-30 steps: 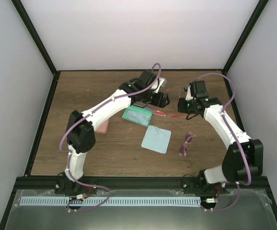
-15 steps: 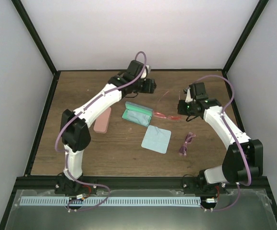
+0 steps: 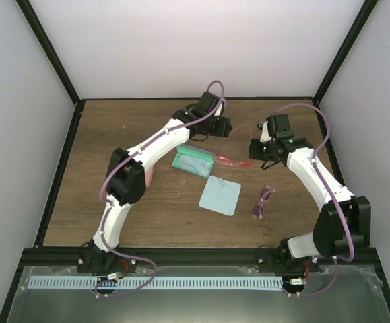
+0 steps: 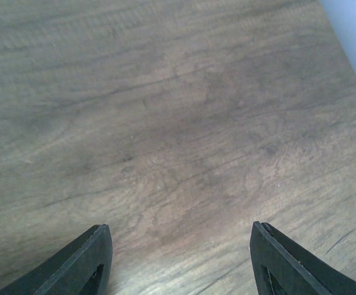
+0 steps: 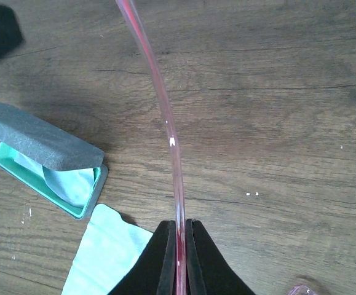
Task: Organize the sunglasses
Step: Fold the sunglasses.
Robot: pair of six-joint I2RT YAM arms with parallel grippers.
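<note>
My left gripper [image 3: 223, 128] has backed off to upper centre, half open and empty, leaving my right gripper [image 5: 179, 228] clamped on the red sunglasses [image 5: 165, 123] to case alone.

left arm [image 3: 157, 141] stretches toward 1 o'clock, left gripper [image 4: 179, 233] spread wide; right arm [image 3: 309, 168] bends toward 11 o'clock, right gripper [image 5: 179, 230] pinched on a temple of the red sunglasses [image 5: 165, 123].

Even, diffuse light fills the enclosure, bright on the pale walls [image 3: 181, 47] and leaving only faint, soft-edged shadows on the wooden table [image 3: 114, 134]. The left wrist view is soft and hazy, its grain smeared. The right wrist view is crisper, with a dim shadow beyond the case [image 5: 36, 141] and a small glint on the red sunglasses [image 5: 167, 123].
</note>
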